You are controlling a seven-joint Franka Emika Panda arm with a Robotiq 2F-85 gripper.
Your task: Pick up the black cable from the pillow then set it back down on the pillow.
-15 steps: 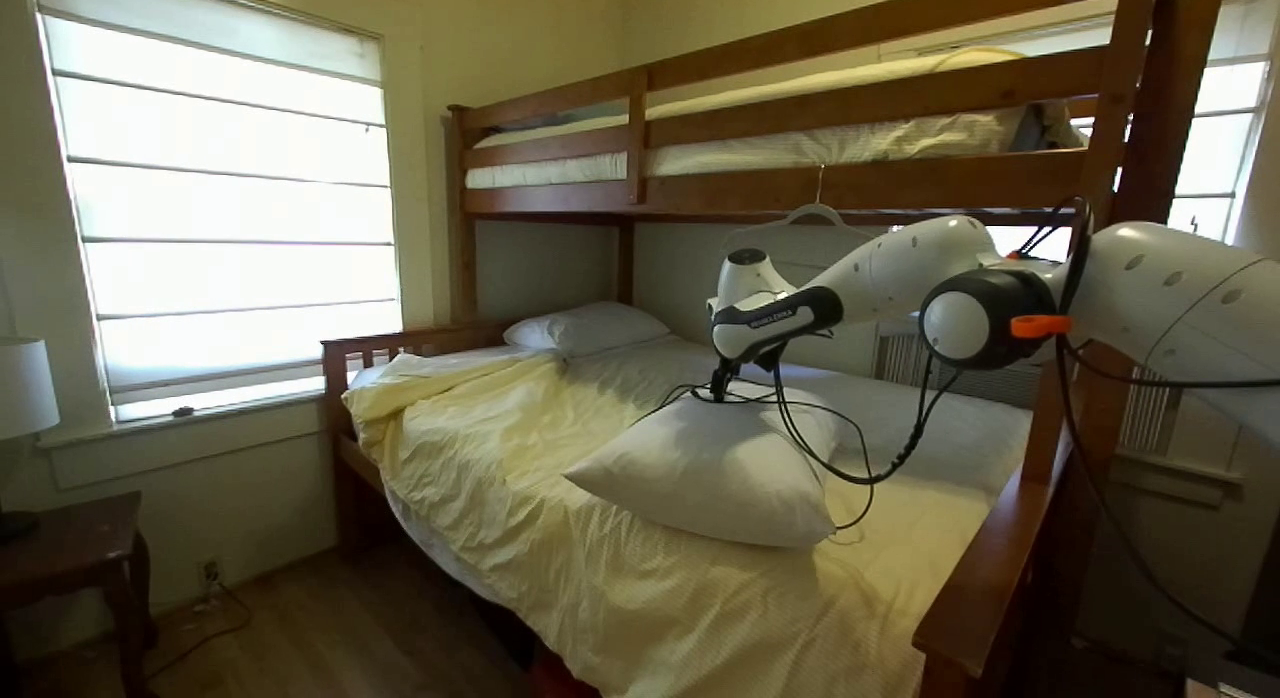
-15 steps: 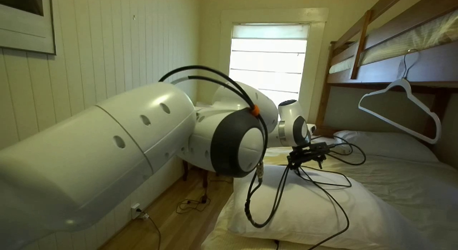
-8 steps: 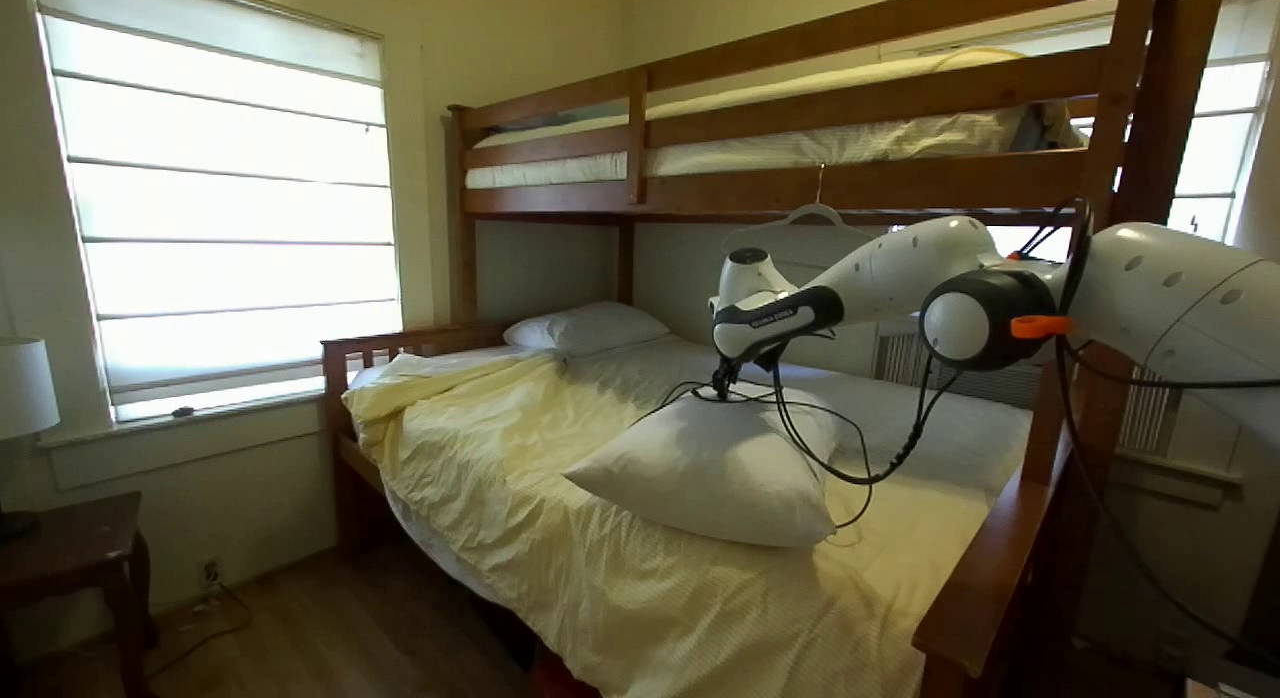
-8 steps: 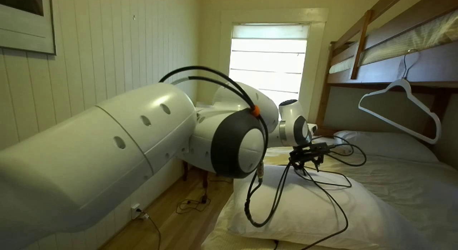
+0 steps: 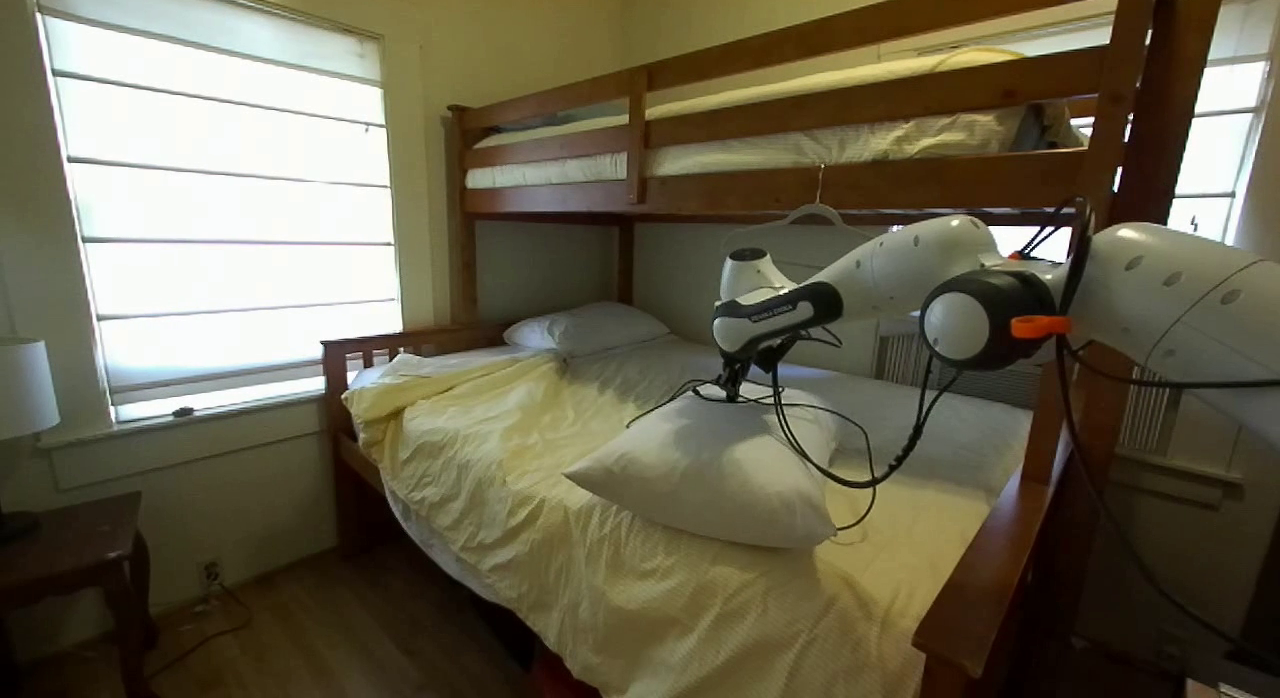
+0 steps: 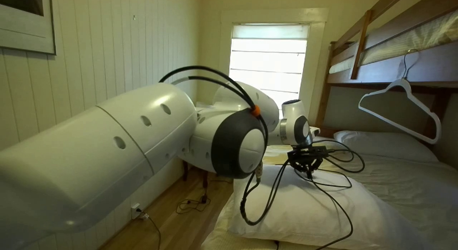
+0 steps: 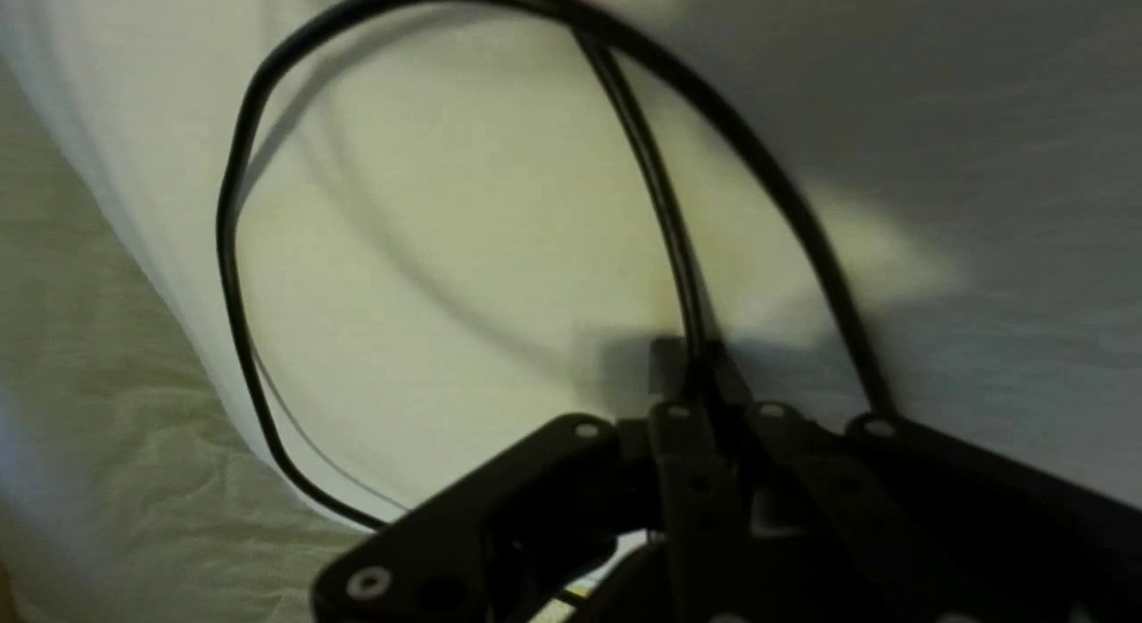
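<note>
The black cable [image 7: 658, 181] enters the wrist view at the top edge, about mid-frame, and runs down to the gripper [image 7: 700, 373] below. The jaws are clenched, with the cable pinched between the fingertips. Another black strand [image 7: 778, 175] rises from the lower right, arcs over the top and sweeps round to the lower left, crossing the cable near the top; whether both are one cord I cannot tell. Beneath them the pillow [image 7: 446, 248] fills most of the view, shadows falling across it. Whether the fingertips touch it is unclear.

In an exterior view, the cable leaves the fingertips right of centre, curves over the pillow [image 6: 297, 203] and drops to the bottom edge of the frame. Thicker cables [image 6: 254, 223] hang in a loop from the white arm [image 6: 143, 124], which comes in from the left edge.

In an exterior view, the pillow lies near the centre of the frame on a yellow cover [image 5: 480, 448]. Up and to the left rests a grey-white pillow [image 5: 590, 328]. A bunk rail [image 5: 870, 183] crosses the upper right. A window [image 5: 230, 208] takes up the upper left; below it, at the left edge, a lamp [image 5: 25, 388] stands on a side table [image 5: 70, 528].
</note>
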